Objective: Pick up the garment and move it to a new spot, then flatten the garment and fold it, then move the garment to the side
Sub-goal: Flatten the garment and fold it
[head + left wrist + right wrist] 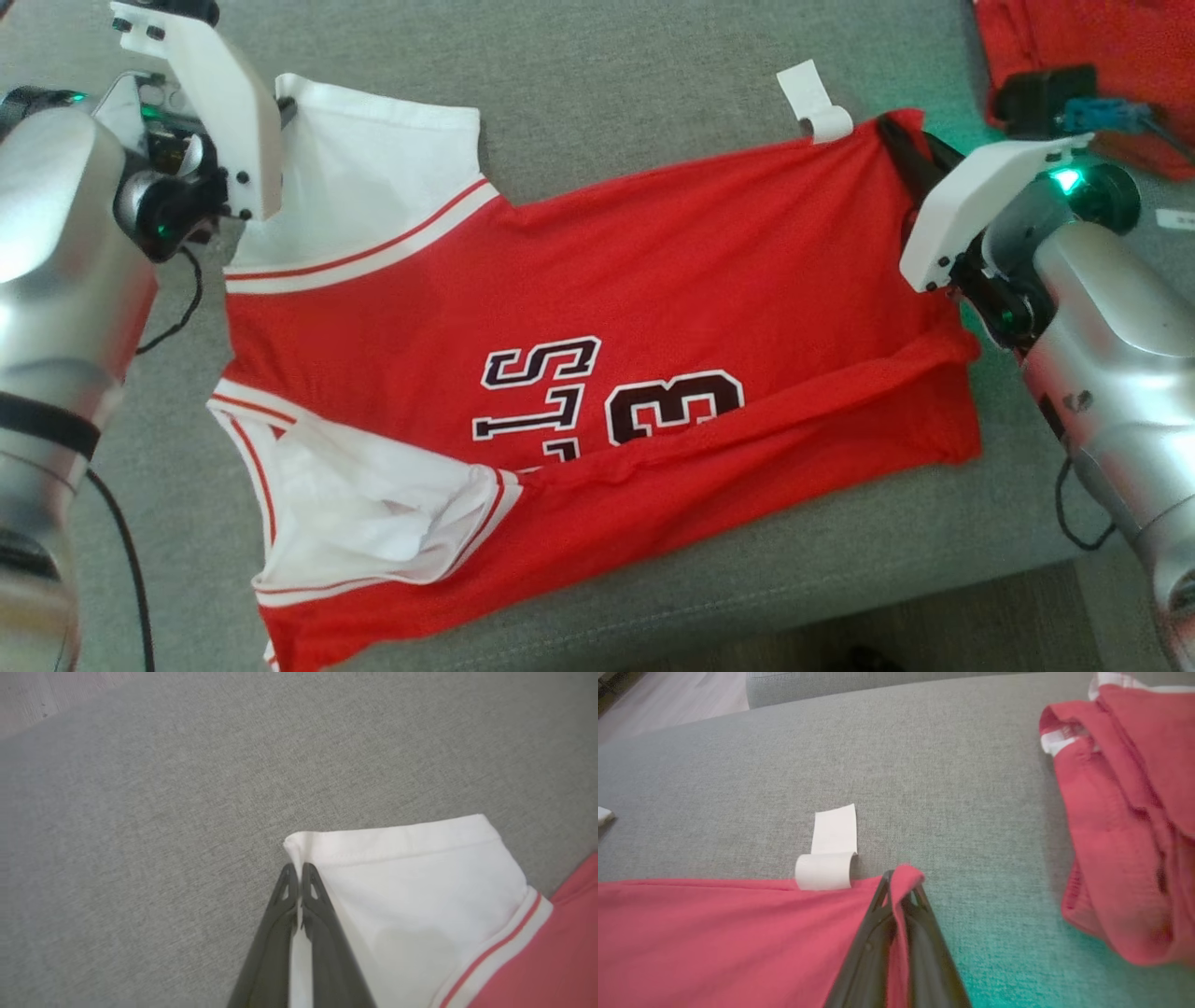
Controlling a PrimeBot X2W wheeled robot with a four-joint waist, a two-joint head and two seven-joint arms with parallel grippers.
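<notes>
Garment: the red jersey [579,373] lies spread across the grey cushion [607,103], white sleeve to the robot's left, hem to its right, the near edge rumpled and doubled over.
Left pincer [299,877]: closed tight on the corner of the white sleeve [420,877].
Right pincer [900,891]: closed on the far red hem corner, just beside the white label [831,854].
Step in hand: likely the fold, far edge toward near.
How to do it well: lift both corners together, keep the edge taut between them, carry evenly.
Risk: thin cloth may slip; the second red garment [1134,812] lies near the right arm.
</notes>
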